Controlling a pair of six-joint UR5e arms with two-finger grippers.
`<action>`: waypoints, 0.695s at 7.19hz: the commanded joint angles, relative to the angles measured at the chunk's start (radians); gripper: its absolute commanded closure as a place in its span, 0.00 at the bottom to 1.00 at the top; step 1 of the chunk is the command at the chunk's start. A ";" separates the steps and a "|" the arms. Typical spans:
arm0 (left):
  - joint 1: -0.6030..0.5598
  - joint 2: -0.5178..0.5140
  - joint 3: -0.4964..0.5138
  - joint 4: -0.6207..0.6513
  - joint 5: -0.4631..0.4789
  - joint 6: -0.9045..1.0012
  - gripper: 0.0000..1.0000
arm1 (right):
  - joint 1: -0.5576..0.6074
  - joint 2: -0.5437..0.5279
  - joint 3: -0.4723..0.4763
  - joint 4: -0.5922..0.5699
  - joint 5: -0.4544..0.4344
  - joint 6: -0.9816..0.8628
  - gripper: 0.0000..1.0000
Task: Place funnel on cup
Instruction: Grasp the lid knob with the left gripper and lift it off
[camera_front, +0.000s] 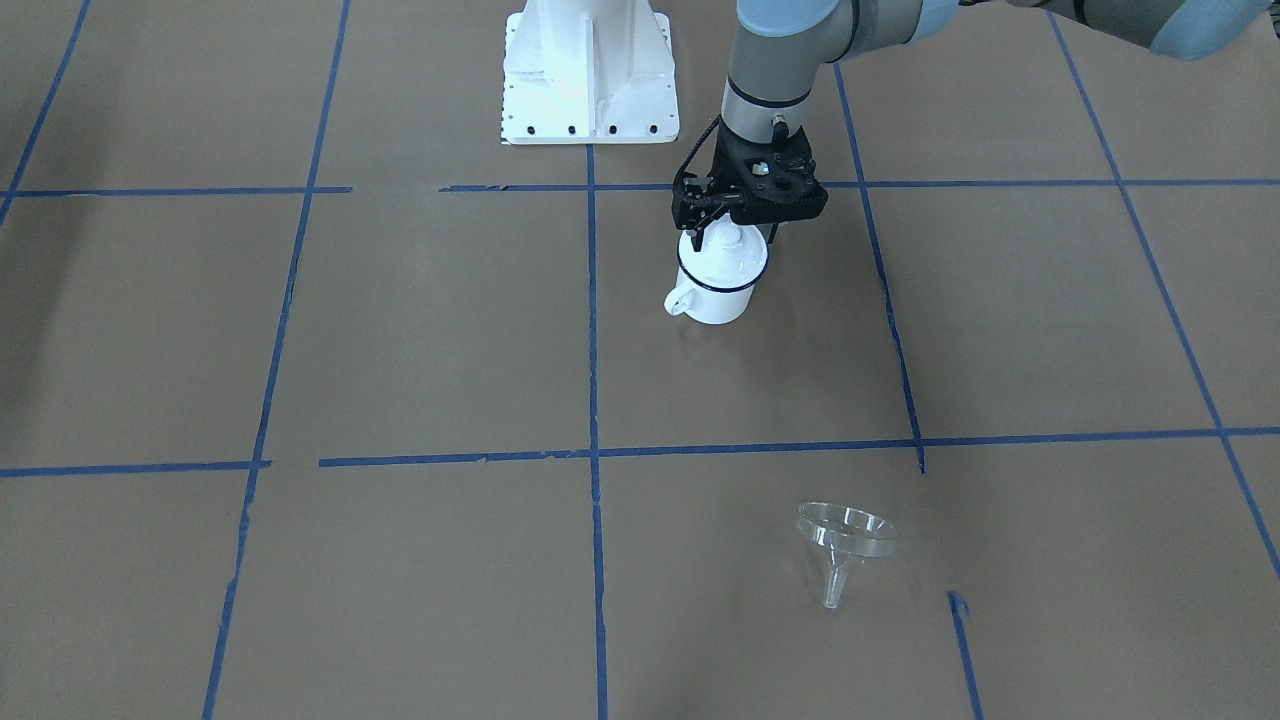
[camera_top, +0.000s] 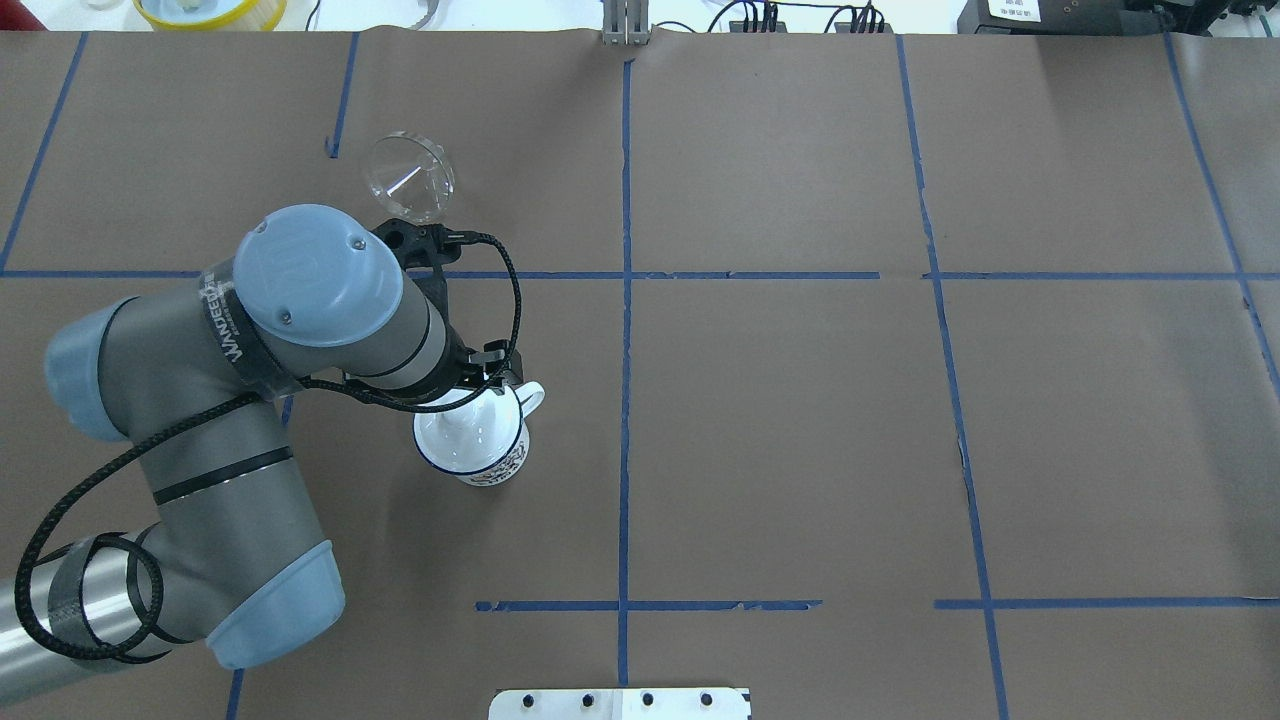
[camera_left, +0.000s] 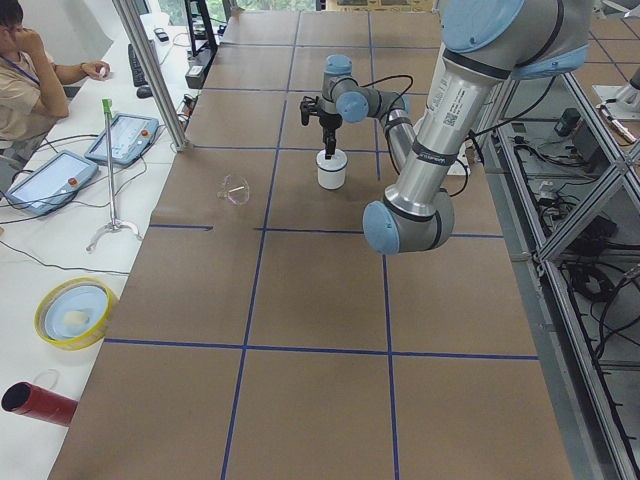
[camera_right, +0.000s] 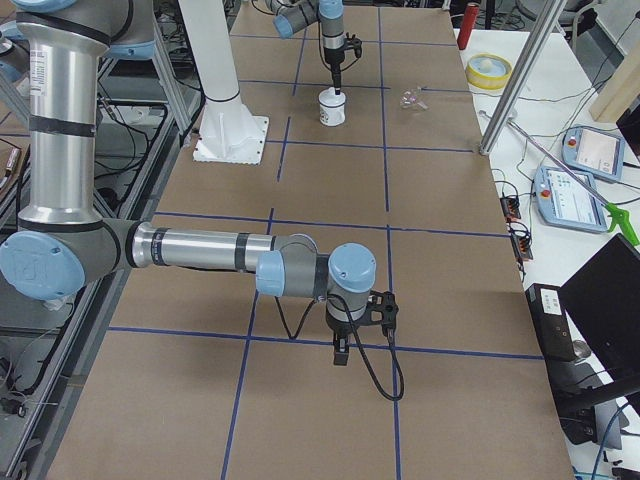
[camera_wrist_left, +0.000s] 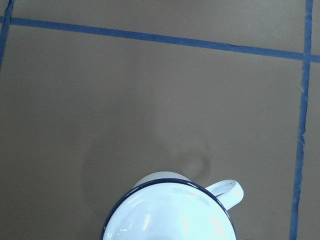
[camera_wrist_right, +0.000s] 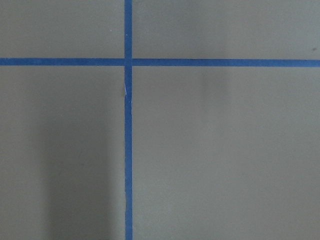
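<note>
The cup (camera_front: 712, 300) is a white enamel mug with a dark blue rim, standing upright left of the table's middle, also in the overhead view (camera_top: 485, 462). A round white knobbed lid (camera_front: 732, 255) sits on its mouth. My left gripper (camera_front: 725, 228) hangs straight down over the mug, its fingers close together at the lid's knob. The left wrist view shows the lid (camera_wrist_left: 170, 217) and the mug's handle (camera_wrist_left: 231, 190), but no fingers. The clear funnel (camera_front: 845, 545) lies on its side farther out on the table (camera_top: 408, 178), apart from the mug. My right gripper (camera_right: 341, 355) shows only in the right side view, over bare paper, so I cannot tell whether it is open or closed.
Brown paper with blue tape lines (camera_front: 592, 455) covers the table. The white robot base (camera_front: 590, 80) stands behind the mug. Beyond the table's far edge are a yellow-rimmed bowl (camera_left: 75, 312), a red cylinder (camera_left: 35, 402), teach pendants (camera_left: 125, 138) and a seated person (camera_left: 25, 80).
</note>
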 joint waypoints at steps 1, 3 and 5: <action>0.000 0.005 0.001 -0.007 -0.002 0.001 0.29 | 0.000 0.000 0.000 0.000 0.000 0.000 0.00; 0.002 0.005 0.000 -0.007 -0.004 0.004 0.30 | 0.000 0.000 0.000 0.000 0.000 0.000 0.00; 0.002 0.010 -0.007 -0.007 -0.010 0.004 0.30 | 0.000 0.000 0.000 0.000 0.000 0.000 0.00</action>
